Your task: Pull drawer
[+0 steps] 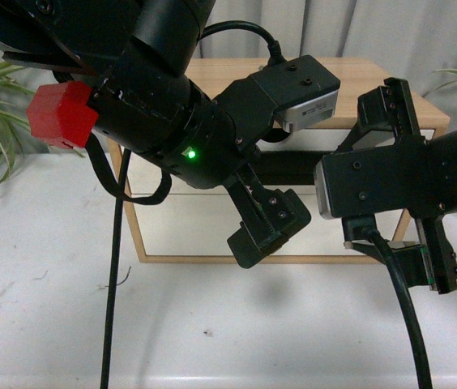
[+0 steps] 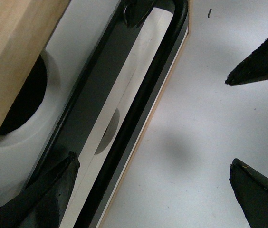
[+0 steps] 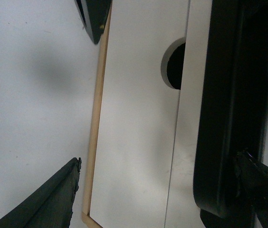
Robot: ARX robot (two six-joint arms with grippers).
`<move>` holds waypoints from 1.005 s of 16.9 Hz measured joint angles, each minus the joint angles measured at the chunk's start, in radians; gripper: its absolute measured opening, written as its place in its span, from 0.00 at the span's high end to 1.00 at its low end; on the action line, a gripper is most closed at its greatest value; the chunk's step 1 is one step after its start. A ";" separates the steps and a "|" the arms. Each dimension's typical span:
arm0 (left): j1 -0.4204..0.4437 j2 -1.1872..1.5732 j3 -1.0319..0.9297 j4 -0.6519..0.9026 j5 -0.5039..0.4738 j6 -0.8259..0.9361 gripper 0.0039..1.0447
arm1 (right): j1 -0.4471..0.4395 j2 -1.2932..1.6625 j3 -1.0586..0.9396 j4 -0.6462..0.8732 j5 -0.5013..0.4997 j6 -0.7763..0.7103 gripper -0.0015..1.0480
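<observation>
The drawer (image 3: 191, 118) is the upper white front of a light wood cabinet (image 1: 390, 81), with a long black bar handle (image 1: 287, 167). In the left wrist view the handle (image 2: 143, 99) runs slantwise across the white front (image 2: 129, 80), under the wooden top. My left gripper (image 2: 153, 194) is open. One of its fingers (image 2: 43, 199) lies over the drawer front beside the bar, the other over the table. My right gripper (image 3: 153, 194) is open too. One of its fingers (image 3: 262, 190) lies by the handle's end (image 3: 224, 142), the other over the table.
Below the drawer is a plain white front (image 3: 134, 118) with a half-round notch (image 3: 174, 64) in its top edge. The cabinet stands on a white table (image 1: 212, 324). Both black arms fill the front view, and a red block (image 1: 62, 113) sits on the left one. Plants stand at both sides.
</observation>
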 joint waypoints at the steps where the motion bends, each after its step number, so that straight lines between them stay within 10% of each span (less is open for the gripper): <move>1: -0.004 0.006 0.000 0.005 0.000 0.000 0.06 | 0.005 0.008 0.000 0.006 -0.004 0.002 0.06; 17: -0.019 0.049 -0.030 0.082 -0.005 0.034 0.06 | 0.018 0.046 -0.049 0.083 -0.012 0.036 0.06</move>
